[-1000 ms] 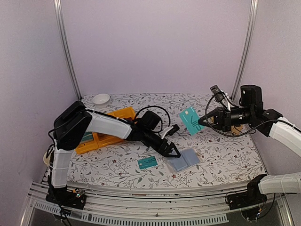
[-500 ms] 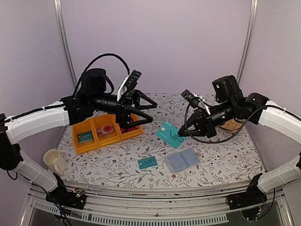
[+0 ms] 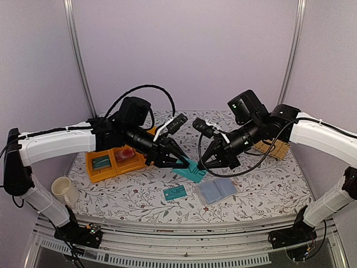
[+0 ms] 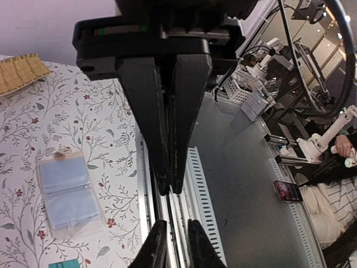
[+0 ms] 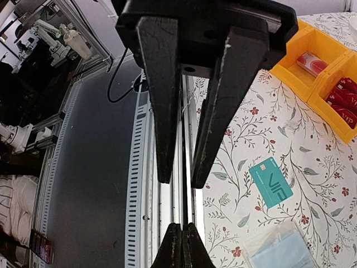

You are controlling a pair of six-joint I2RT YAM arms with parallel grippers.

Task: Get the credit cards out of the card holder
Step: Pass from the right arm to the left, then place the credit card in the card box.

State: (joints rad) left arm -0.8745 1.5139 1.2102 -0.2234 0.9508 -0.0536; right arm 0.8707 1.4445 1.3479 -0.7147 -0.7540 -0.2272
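Note:
A teal credit card [image 3: 192,172] hangs edge-up over the table's middle, above the floral cloth. My right gripper [image 3: 202,165] is shut on it; in the right wrist view its own fingers [image 5: 181,243] pinch the card's thin edge [image 5: 183,184]. My left gripper [image 3: 186,162] faces it from the left. Its fingers [image 4: 174,245] stand a little apart on either side of the card, not pressing it. A second teal credit card [image 3: 174,192] lies flat on the cloth. The card holder [image 3: 217,190] lies open beside it, pale blue sleeves up.
Yellow bins [image 3: 111,162] sit at the left with red cards [image 5: 343,103] and a teal one inside. A pale mug [image 3: 64,191] stands at the near left. A straw basket [image 3: 273,149] is behind the right arm. The table's metal rail runs along the near edge.
My right gripper carried the teal card down and left to the centre. My left gripper swung from above the bins to meet it, and its jaws narrowed around the card.

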